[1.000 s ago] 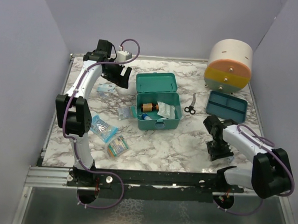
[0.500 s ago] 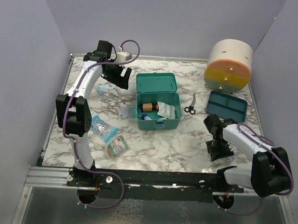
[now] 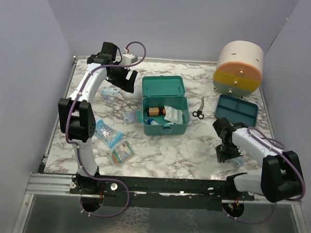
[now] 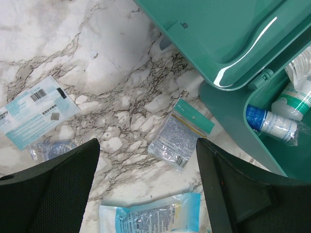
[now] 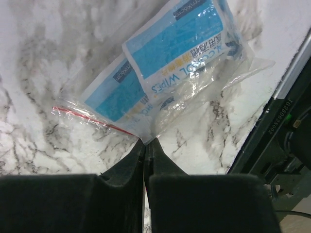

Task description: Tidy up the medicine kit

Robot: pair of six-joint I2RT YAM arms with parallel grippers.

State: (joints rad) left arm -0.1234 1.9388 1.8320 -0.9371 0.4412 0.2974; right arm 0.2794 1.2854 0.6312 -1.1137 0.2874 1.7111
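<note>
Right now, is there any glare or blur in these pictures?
Left wrist: a bright glare streak runs across the lid, and the rest is sharp. Right wrist: sheen on the wipes bag, its print readable, with the right tool dark and soft up close. Top view: even light, soft shadows.

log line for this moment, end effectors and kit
left end effector: open over packets | right end effector: shut on wipes bag | medicine kit: lid open

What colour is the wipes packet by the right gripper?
The wipes packet is blue and white; right wrist view shows best.
</note>
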